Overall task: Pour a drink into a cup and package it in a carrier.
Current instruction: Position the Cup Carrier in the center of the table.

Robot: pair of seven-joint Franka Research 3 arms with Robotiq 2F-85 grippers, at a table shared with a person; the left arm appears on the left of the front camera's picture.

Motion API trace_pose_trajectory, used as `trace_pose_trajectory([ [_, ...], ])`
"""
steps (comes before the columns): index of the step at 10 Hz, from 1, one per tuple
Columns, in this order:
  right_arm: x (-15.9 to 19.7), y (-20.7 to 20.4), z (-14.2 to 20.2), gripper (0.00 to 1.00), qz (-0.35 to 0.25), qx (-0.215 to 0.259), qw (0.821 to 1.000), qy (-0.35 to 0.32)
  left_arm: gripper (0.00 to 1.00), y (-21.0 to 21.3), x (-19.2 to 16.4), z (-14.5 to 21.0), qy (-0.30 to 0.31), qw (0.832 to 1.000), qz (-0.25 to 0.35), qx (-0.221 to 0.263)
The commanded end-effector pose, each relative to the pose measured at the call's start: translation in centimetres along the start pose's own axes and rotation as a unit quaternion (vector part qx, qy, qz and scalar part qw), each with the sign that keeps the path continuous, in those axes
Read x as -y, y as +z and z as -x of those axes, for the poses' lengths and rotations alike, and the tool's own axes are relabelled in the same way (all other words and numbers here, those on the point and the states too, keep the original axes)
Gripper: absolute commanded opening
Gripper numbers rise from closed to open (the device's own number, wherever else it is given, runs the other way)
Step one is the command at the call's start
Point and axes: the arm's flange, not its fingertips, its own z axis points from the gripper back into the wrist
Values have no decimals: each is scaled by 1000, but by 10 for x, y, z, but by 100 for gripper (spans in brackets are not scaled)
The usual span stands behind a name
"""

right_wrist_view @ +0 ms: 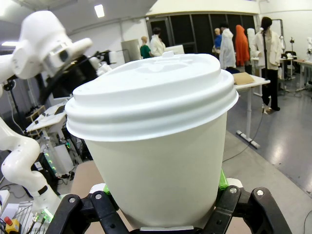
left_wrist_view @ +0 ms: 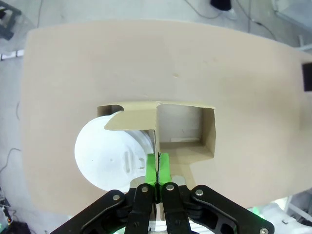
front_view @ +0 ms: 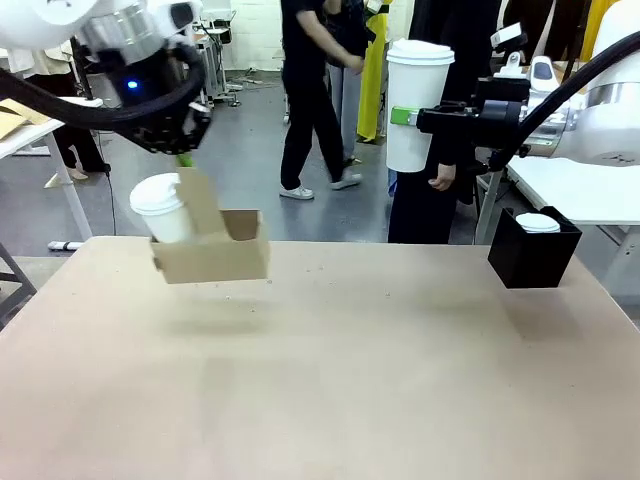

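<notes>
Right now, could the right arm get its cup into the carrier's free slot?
Probably yes: the free slot is open on top, and nothing stands between it and the right tool with its cup. The carrier hangs from the left tool, though.

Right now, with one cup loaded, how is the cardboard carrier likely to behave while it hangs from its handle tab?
Probably lopsided: the carrier holds a lidded cup in one slot only, so it may tilt that way. The thin tab pinched by the left gripper could flex or swing.
</notes>
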Motion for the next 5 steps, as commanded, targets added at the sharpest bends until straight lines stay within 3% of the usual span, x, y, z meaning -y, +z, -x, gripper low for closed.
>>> trace_pose_trajectory([
  [1,0,-3,-5,81,5,-1,1000,4,2,-10,38,26,15,1000,11,-1],
  [5,0,-3,-5,81,5,-1,1000,4,2,-39,123,92,14,1000,1,3],
])
